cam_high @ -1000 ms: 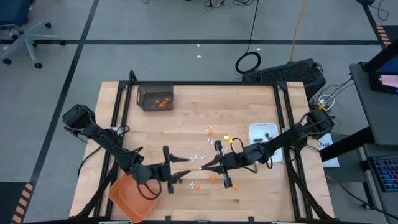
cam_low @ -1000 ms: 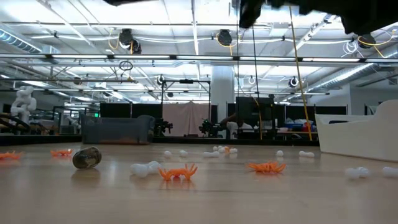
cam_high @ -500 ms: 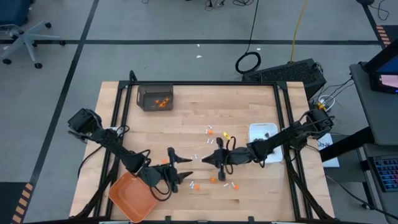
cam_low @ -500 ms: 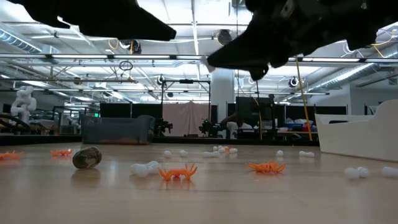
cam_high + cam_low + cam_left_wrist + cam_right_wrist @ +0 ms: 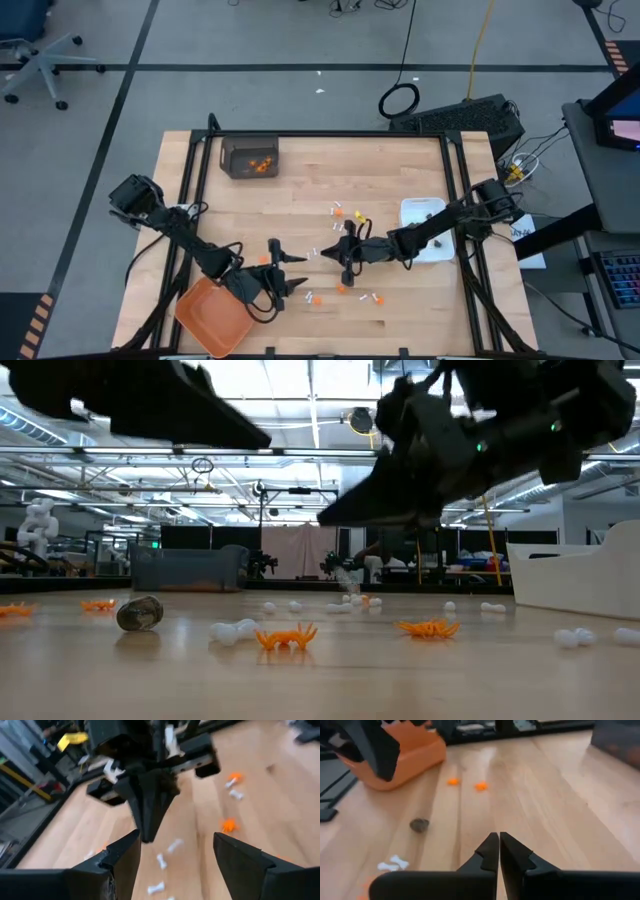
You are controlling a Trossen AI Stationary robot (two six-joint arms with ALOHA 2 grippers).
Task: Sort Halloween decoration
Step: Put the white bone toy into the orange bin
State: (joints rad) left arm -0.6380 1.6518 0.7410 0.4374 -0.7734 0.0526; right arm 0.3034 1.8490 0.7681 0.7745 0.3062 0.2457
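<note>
The Halloween decoration lies scattered over the middle of the table: orange bits [image 5: 342, 288] [image 5: 286, 637], white sticks [image 5: 315, 252] [image 5: 172, 845] and a dark bit [image 5: 419, 825] [image 5: 140, 613]. My left gripper [image 5: 300, 275] [image 5: 177, 855] hangs open above the table, left of the pieces and pointing toward the table's right edge. My right gripper [image 5: 324, 252] [image 5: 498, 845] is shut and empty. It points at the left gripper, tip to tip, and its tip [image 5: 325, 518] is clear of the table.
An orange tray [image 5: 213, 318] sits at the near left corner. A dark bin [image 5: 249, 157] holding orange bits stands at the far left. A white dish [image 5: 425, 228] is at the right. More orange bits [image 5: 338, 212] lie farther back.
Both grippers have come down toward the table, dropping into the low view from above. My right gripper has tipped further down and stayed shut. My left gripper has barely moved sideways.
</note>
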